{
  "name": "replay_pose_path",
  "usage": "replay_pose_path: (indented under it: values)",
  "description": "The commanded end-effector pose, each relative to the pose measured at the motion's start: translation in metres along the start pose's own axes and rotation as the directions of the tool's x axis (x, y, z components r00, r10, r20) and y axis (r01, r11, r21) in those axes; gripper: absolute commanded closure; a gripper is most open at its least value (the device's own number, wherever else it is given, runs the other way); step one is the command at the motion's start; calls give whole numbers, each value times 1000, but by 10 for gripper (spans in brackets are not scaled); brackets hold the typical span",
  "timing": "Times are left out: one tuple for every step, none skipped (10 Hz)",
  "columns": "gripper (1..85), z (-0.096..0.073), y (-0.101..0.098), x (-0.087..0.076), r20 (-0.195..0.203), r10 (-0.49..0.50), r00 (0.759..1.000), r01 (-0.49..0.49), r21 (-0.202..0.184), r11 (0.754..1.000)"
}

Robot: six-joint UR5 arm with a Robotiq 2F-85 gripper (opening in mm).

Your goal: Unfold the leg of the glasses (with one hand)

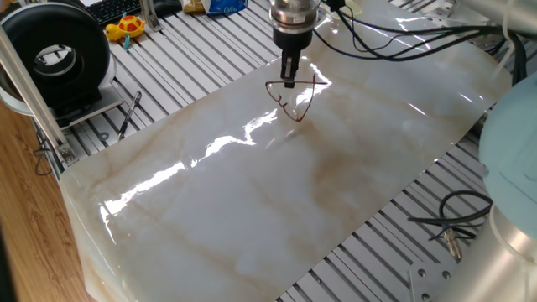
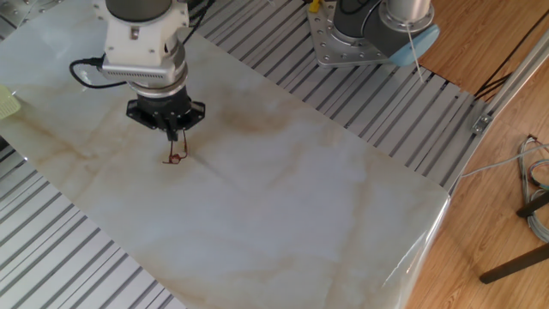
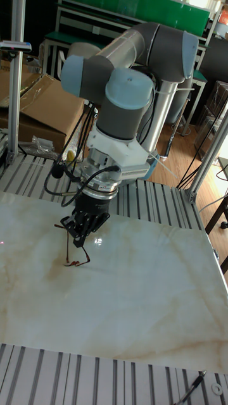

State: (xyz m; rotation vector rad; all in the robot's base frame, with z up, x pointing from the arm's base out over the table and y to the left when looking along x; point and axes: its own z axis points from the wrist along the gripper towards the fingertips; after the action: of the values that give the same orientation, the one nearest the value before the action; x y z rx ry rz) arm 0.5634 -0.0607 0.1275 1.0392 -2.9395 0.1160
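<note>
Above the marble slab [image 1: 252,193], the gripper [image 1: 289,80] is clamped on the glasses [image 1: 293,99], lifting them.

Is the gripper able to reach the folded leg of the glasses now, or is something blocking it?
Probably yes. The gripper is already at the glasses, apparently shut on a thin part of the frame, with the glasses hanging tilted below it. Nothing else lies near them on the marble tabletop. Which leg it holds is too small to tell.
</note>
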Motion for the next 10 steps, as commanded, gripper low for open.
replay_pose_path:
  values:
    - [843,-28,0,14,-76,-3,997,2,-6,1000]
    - [843,-31,-1,12,-73,-3,997,2,-4,1000]
    - [843,-30,-2,2,-35,-8,999,8,2,1000]
    - [843,-30,0,-5,-6,-9,1000,9,-6,1000]
    - [843,-30,-2,-8,6,-13,1000,13,1,1000]
    - [843,-30,-1,-10,11,-10,1000,10,0,1000]
    - [843,-31,-1,-5,-6,5,1000,-5,-4,1000]
    - [843,-38,-1,4,-39,18,999,-18,3,1000]
    - [843,-48,0,14,-88,31,996,-30,18,999]
    - [843,-56,2,16,-115,36,993,-33,27,999]
